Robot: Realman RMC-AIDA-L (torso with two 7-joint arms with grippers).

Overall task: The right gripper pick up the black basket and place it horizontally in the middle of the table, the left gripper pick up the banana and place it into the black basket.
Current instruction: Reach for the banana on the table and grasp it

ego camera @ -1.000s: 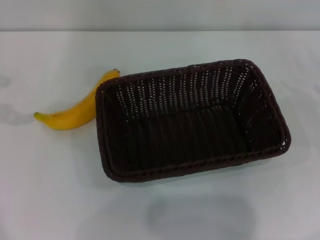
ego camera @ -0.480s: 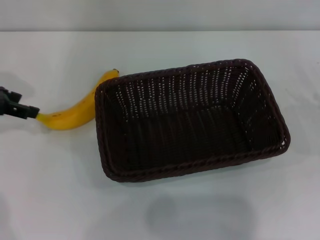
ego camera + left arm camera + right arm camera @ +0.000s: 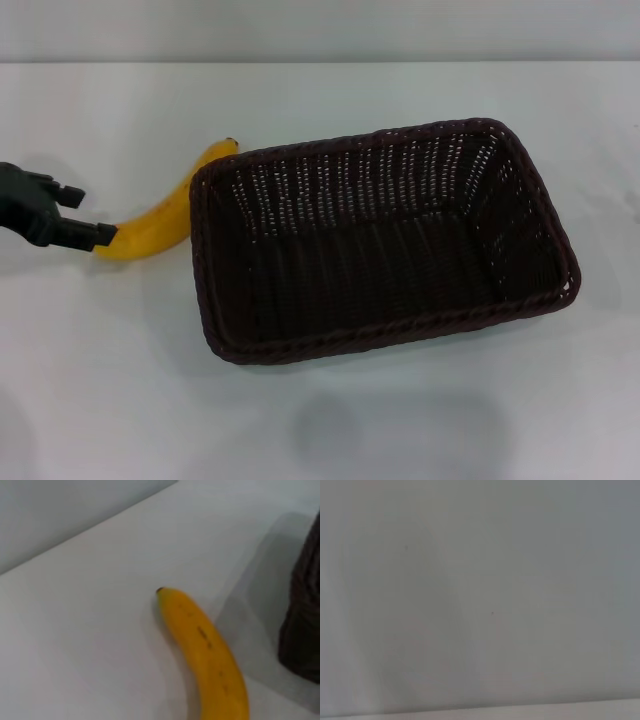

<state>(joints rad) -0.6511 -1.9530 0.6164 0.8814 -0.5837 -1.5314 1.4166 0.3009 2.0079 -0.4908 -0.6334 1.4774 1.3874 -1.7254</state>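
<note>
The black basket (image 3: pixel 385 332) lies in the middle of the white table (image 3: pixel 110 380), its long side roughly across the view, slightly turned. It is empty. The yellow banana (image 3: pixel 162 214) lies on the table against the basket's left end, its dark tip pointing to the far side. My left gripper (image 3: pixel 88 216) has come in from the left edge, low over the table, and its fingers (image 3: pixel 97 238) are open at the banana's near end, covering it. In the left wrist view the banana (image 3: pixel 205 655) lies close below, with the basket's corner (image 3: pixel 302 615) beside it. The right gripper is out of view.
The right wrist view shows only a plain pale surface. Bare tabletop lies in front of the basket and to the left of the banana.
My left gripper has entered from the left edge and moved right to the banana's near end, now covering it. The banana and the basket have not moved.
</note>
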